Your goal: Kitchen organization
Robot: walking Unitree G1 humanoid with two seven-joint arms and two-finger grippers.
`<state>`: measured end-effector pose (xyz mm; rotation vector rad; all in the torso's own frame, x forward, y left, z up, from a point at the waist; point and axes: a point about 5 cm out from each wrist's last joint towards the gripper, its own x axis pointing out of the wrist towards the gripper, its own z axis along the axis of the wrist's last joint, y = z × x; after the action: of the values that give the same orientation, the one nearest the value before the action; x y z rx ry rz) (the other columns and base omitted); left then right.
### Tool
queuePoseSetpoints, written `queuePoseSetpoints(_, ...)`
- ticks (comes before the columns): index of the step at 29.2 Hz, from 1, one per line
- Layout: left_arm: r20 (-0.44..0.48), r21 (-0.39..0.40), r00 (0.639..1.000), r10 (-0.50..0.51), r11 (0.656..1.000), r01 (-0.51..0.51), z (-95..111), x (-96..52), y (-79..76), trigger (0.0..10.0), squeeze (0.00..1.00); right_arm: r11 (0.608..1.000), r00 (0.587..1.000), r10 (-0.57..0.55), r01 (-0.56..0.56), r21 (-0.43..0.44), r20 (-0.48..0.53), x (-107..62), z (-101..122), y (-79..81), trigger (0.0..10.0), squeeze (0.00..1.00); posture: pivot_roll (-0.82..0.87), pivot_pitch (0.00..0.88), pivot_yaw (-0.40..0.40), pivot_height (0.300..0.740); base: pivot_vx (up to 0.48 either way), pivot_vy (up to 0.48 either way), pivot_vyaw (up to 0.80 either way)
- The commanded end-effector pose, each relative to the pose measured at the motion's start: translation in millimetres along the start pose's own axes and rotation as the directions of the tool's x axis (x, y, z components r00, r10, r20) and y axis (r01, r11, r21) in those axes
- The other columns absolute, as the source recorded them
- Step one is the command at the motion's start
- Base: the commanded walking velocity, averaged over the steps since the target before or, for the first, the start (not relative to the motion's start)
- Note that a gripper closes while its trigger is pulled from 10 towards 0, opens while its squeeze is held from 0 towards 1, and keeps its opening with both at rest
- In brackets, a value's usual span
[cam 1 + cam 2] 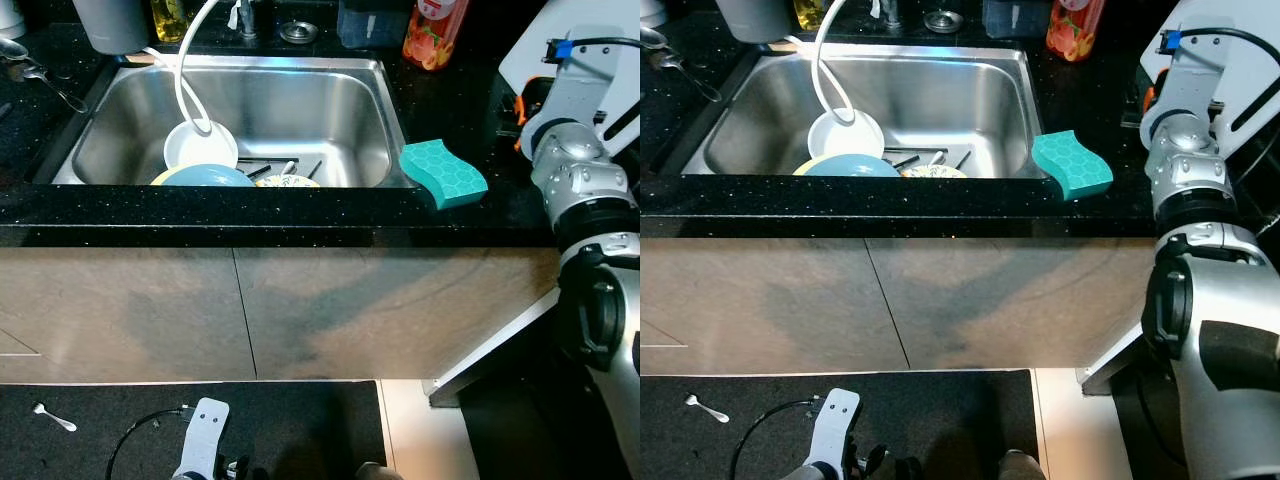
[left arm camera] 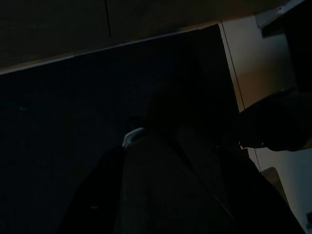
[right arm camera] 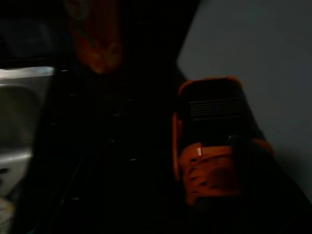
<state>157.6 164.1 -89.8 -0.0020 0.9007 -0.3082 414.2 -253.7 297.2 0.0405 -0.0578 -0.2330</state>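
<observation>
Black granite bench (image 1: 250, 208): teal sponge (image 1: 443, 174) on front edge just right of sink (image 1: 345, 100), dishes (image 1: 200, 160) in sink's front, orange bottle (image 1: 434, 30) at back edge; right gripper jaw state can't tell, left arm idle.

Sink (image 1: 330, 110) right half open, dishes (image 1: 205, 170) and white hose (image 1: 185, 80) crowding left, teal sponge (image 1: 443, 173) on counter edge

Teal sponge (image 1: 1071, 165) lies on the black counter (image 1: 940, 205) beside the sink (image 1: 1025, 90), perhaps overhanging.
</observation>
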Motion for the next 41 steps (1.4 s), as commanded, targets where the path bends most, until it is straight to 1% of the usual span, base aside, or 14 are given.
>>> queuePoseSetpoints(1, -0.144, -0.023, 0.989, -0.029, 0.999, 0.026, -37, -9.3, -7.8, 10.0, 0.00, 0.999, 0.995, 0.023, -0.018, 0.048, -0.093, -0.8, -18, 2.3, 10.0, 0.00, 0.04, 0.160, -0.023, 0.740, 0.000, 0.000, 0.00)
queuePoseSetpoints(2, -0.145, -0.023, 0.989, -0.030, 0.999, 0.027, -37, -9.3, -7.6, 10.0, 0.00, 0.998, 0.994, 0.038, -0.032, 0.061, -0.098, -0.7, -18, 4.5, 10.0, 0.00, 0.04, 0.160, -0.023, 0.740, 0.000, 0.000, 0.00)
queuePoseSetpoints(5, -0.148, -0.018, 0.988, -0.032, 0.999, 0.030, -37, -9.3, -7.6, 10.0, 0.00, 0.997, 0.993, 0.057, -0.051, 0.063, -0.100, -0.7, -16, 6.9, 10.0, 0.00, 0.04, 0.161, -0.024, 0.740, 0.000, 0.000, 0.00)
queuePoseSetpoints(24, -0.150, -0.013, 0.988, -0.042, 0.999, 0.041, -37, -8.9, -9.3, 10.0, 0.00, 0.998, 0.995, 0.060, -0.057, 0.039, -0.084, -0.5, -11, 8.1, 10.0, 0.00, 0.04, 0.149, -0.030, 0.740, 0.000, 0.000, 0.00)
queuePoseSetpoints(27, -0.150, -0.013, 0.988, -0.043, 0.999, 0.042, -37, -8.9, -9.7, 10.0, 0.00, 0.997, 0.993, 0.069, -0.066, 0.031, -0.097, -0.6, -13, 10.0, 10.0, 0.00, 0.04, 0.147, -0.031, 0.740, 0.000, 0.000, 0.00)
queuePoseSetpoints(29, -0.150, -0.013, 0.988, -0.045, 0.999, 0.044, -38, -9.0, -10.0, 10.0, 0.00, 0.997, 0.989, 0.076, -0.076, 0.004, -0.129, -1.1, -17, 9.9, 10.0, 0.00, 0.04, 0.147, -0.032, 0.740, 0.000, 0.000, 0.00)
queuePoseSetpoints(33, -0.151, -0.014, 0.987, -0.046, 0.999, 0.045, -38, -9.0, -10.3, 10.0, 0.00, 0.996, 0.985, 0.093, -0.093, 0.010, -0.148, -1.4, -19, 10.4, 10.0, 0.00, 0.04, 0.146, -0.031, 0.740, 0.000, 0.000, 0.00)
queuePoseSetpoints(35, -0.152, -0.013, 0.987, -0.047, 0.999, 0.046, -38, -9.1, -10.3, 10.0, 0.00, 0.993, 0.979, 0.114, -0.114, 0.005, -0.167, -1.8, -20, 11.1, 10.0, 0.00, 0.04, 0.146, -0.031, 0.740, 0.000, 0.000, 0.00)
queuePoseSetpoints(37, -0.153, -0.013, 0.987, -0.049, 0.999, 0.048, -38, -9.1, -10.5, 10.0, 0.00, 0.985, 0.963, 0.171, -0.173, 0.007, -0.206, -3.0, -23, 11.8, 10.0, 0.00, 0.04, 0.147, -0.032, 0.740, 0.000, 0.000, 0.00)
queuePoseSetpoints(38, -0.153, -0.013, 0.987, -0.049, 0.999, 0.048, -38, -9.1, -10.5, 10.0, 0.00, 0.985, 0.963, 0.171, -0.173, 0.007, -0.206, -3.0, -23, 11.8, 10.0, 0.00, 0.04, 0.147, -0.032, 0.740, 0.000, 0.000, 0.00)
queuePoseSetpoints(39, -0.153, -0.014, 0.987, -0.050, 0.999, 0.048, -38, -9.1, -10.6, 10.0, 0.00, 0.980, 0.957, 0.194, -0.196, 0.012, -0.217, -3.5, -22, 10.8, 10.0, 0.00, 0.03, 0.150, -0.031, 0.740, 0.000, 0.000, 0.00)
queuePoseSetpoints(41, -0.153, -0.015, 0.987, -0.051, 0.999, 0.049, -38, -9.0, -10.6, 10.0, 0.00, 0.980, 0.955, 0.198, -0.201, 0.010, -0.220, -3.8, -20, 5.8, 10.0, 0.00, 0.03, 0.151, -0.032, 0.740, 0.000, 0.000, 0.00)
